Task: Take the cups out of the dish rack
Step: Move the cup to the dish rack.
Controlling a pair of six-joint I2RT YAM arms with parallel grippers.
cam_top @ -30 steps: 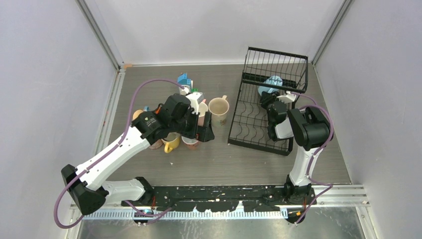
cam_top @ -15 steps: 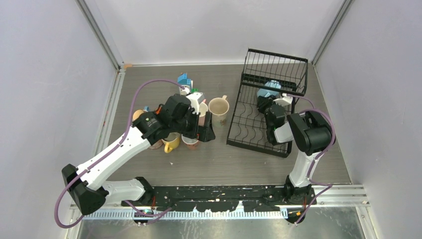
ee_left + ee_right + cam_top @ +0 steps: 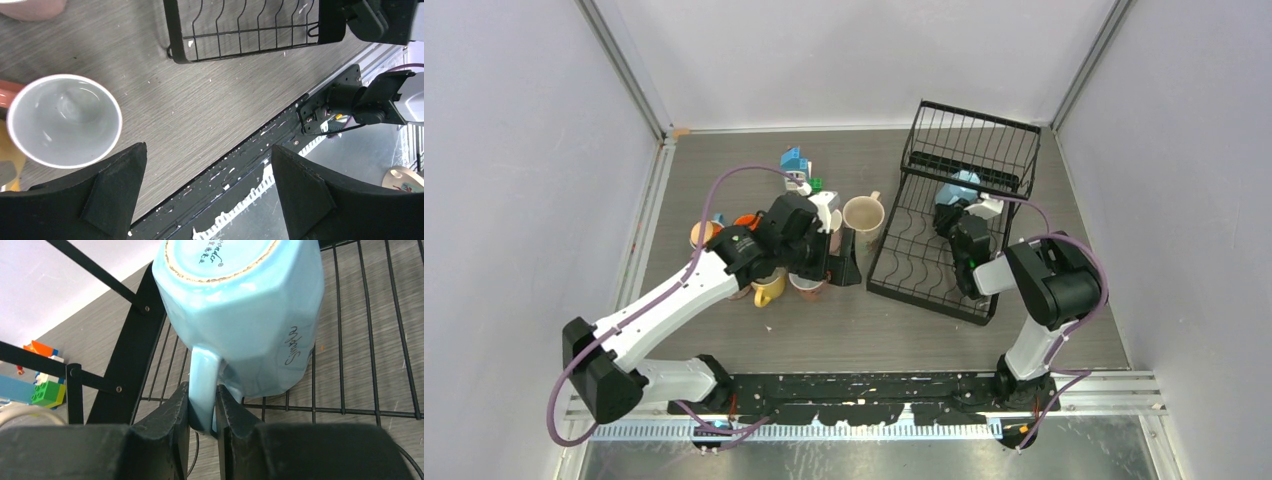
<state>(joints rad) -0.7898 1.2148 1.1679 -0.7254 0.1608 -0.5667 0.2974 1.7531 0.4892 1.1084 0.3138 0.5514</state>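
The black wire dish rack (image 3: 924,268) stands at the right of the table, tilted. My right gripper (image 3: 203,405) is shut on the handle of a light blue cup (image 3: 240,315), held bottom-up over the rack's wires; it also shows in the top view (image 3: 957,188) inside the rack. My left gripper (image 3: 842,262) is open and empty, just left of the rack's near corner. Several cups stand clustered left of the rack: a beige cup (image 3: 863,215), a yellow cup (image 3: 767,290), an orange cup (image 3: 746,220). A grey-white cup (image 3: 65,120) sits beside my left finger (image 3: 115,190).
A small toy block house (image 3: 795,162) stands behind the cup cluster; its blocks show in the right wrist view (image 3: 42,390). The rack's near edge (image 3: 240,47) lies ahead of my left gripper. The black base rail (image 3: 874,385) runs along the table's near edge.
The right gripper has pulled the blue cup toward the left and near, and the dish rack has slid and tilted leftward with it. The left arm shifted slightly right.
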